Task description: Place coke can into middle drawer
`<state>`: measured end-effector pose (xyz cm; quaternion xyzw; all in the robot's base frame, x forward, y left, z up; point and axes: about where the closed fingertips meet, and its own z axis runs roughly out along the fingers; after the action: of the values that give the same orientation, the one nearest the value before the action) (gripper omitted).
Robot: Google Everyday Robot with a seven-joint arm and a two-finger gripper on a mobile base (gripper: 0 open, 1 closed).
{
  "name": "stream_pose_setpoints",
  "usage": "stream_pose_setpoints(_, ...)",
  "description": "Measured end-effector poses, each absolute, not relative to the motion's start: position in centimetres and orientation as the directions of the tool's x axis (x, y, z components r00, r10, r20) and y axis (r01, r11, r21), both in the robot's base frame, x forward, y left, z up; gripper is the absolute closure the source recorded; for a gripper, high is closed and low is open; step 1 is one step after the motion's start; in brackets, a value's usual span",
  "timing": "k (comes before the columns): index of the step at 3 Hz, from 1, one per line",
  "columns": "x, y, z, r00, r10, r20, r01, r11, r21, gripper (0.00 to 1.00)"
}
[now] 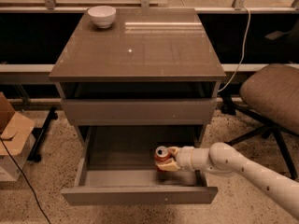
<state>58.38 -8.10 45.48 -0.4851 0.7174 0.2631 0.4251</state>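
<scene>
The coke can [161, 158], red with a silver top, stands upright inside the open middle drawer [139, 195], near the drawer's right front part. My gripper [168, 160] reaches in from the right on a white arm and is opening at the can, its pale fingers [171, 166] around the can's right side. The can's base is low over the grey drawer floor; I cannot tell whether it touches. The drawer front is plain with a tiny pale dot.
The grey-brown cabinet top [140, 45] carries a white bowl [102, 16] at its back left. A closed drawer front [139, 111] sits above the open one. An office chair [273, 94] stands to the right, cardboard boxes [11, 134] to the left.
</scene>
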Motion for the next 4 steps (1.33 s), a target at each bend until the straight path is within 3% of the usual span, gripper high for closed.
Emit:
stream_pose_setpoints(1,58.9,-7.6,43.7,-0.165,-0.464,-0.871,-0.923,0.384,-0.029,0.58)
stream_pose_setpoints(2,59.2,-7.3,42.7,-0.182,-0.454,-0.872,-0.927,0.374,-0.002,0.27)
stream_pose_setpoints(3,59.2,-7.1,42.7,-0.181,-0.454,-0.872,-0.928,0.372,-0.001,0.04)
stream_pose_setpoints(4,59.1,-7.0,42.6,-0.181,-0.454,-0.873,-0.929,0.370,0.000,0.00)
